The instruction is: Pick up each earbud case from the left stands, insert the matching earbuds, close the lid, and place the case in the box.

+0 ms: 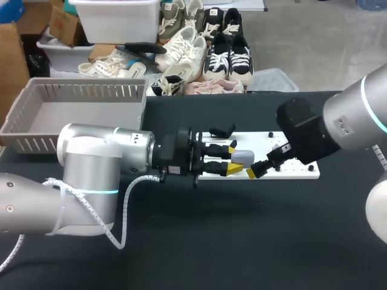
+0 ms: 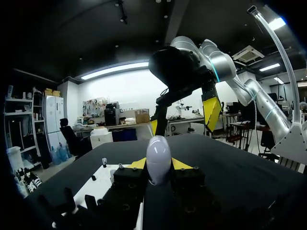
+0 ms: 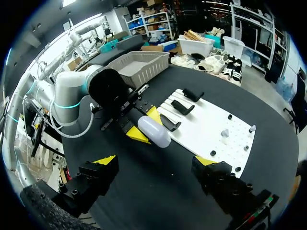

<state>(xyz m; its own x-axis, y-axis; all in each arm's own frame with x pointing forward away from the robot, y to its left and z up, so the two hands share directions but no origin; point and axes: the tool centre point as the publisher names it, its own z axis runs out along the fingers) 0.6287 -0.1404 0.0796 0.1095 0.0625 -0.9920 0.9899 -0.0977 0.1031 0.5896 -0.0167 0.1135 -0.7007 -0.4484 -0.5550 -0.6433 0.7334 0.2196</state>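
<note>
**Head view:** the left gripper [image 1: 232, 159] is clamped on the pale earbud case [image 1: 243, 158] over the white stand board [image 1: 296, 170]. The case's long axis runs nine to three o'clock, with its free end toward three. The right gripper [image 1: 260, 166] sits just beside it at four o'clock. The grey basket [image 1: 36, 130] lies well apart at ten o'clock.

**Left wrist view:** the case [image 2: 158, 160] stands between this gripper's yellow tips, gripped from both sides. The other gripper [image 2: 184, 120] hangs spread wide at its twelve o'clock.

**Right wrist view:** this gripper [image 3: 156, 160] is wide and empty. The case [image 3: 153, 132] is dead ahead at twelve o'clock, apart from its fingers, so I judge this arm should work on it next.
</note>
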